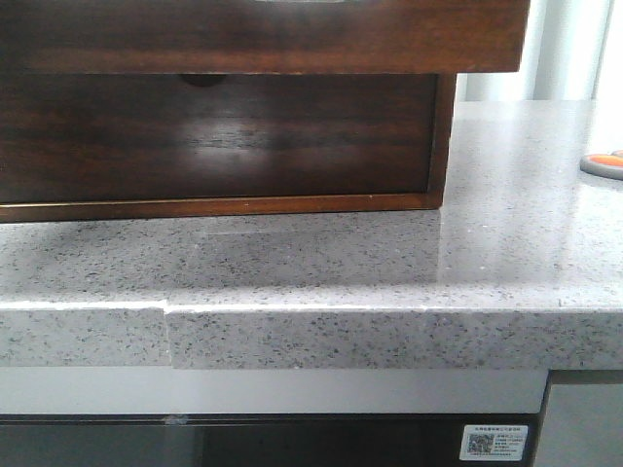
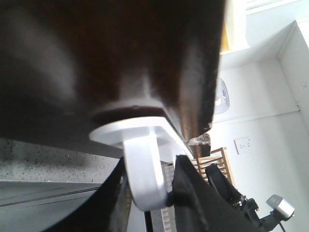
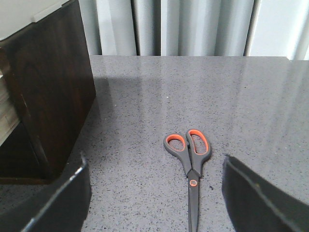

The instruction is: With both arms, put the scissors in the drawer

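The scissors point(image 3: 189, 154), grey with orange-lined loops, lie flat on the speckled grey counter, loops pointing away from my right gripper point(image 3: 154, 203). That gripper is open and empty above them, one finger on each side. In the front view only a handle loop of the scissors point(image 1: 604, 163) shows, at the right edge. The drawer point(image 1: 292, 39) has a glossy dark brown front along the top of the front view and overhangs the chest's lower front. My left gripper point(image 2: 149, 193) is shut on the drawer's white loop handle point(image 2: 145, 169). Neither gripper shows in the front view.
The wooden chest point(image 1: 440, 136) stands on the counter at the left; its side point(image 3: 48, 96) is left of the scissors. A lower drawer front with a half-round notch point(image 1: 200, 80) sits under the glossy drawer. The counter's front edge point(image 1: 389, 336) runs across. Curtains hang behind.
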Robot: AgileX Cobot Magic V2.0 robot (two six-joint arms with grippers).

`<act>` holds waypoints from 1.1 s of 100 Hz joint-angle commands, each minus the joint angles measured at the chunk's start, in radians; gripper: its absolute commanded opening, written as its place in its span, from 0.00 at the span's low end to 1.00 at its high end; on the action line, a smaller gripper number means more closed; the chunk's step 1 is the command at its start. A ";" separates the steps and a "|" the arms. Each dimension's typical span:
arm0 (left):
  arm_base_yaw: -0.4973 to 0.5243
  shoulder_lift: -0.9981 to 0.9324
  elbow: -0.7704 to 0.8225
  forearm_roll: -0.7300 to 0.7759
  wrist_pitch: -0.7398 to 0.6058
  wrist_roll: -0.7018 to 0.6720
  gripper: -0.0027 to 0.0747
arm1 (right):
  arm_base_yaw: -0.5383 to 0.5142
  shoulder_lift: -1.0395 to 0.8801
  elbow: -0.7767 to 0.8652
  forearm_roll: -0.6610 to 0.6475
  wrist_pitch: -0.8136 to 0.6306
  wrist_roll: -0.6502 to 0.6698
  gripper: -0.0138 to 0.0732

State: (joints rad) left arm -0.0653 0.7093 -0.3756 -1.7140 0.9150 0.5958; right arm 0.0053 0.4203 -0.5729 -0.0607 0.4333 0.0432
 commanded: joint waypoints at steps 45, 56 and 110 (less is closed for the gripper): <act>-0.007 -0.034 -0.041 0.138 0.085 0.084 0.59 | -0.004 0.020 -0.072 -0.029 -0.026 -0.003 0.74; -0.007 -0.072 -0.043 0.216 0.075 0.082 0.59 | -0.004 0.037 -0.099 -0.044 0.013 -0.003 0.74; -0.053 -0.299 -0.434 1.209 0.065 -0.300 0.59 | -0.006 0.278 -0.262 -0.044 0.305 0.008 0.74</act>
State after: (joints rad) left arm -0.0836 0.4035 -0.7267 -0.5349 1.0254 0.3170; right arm 0.0053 0.6321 -0.7631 -0.0862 0.7389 0.0455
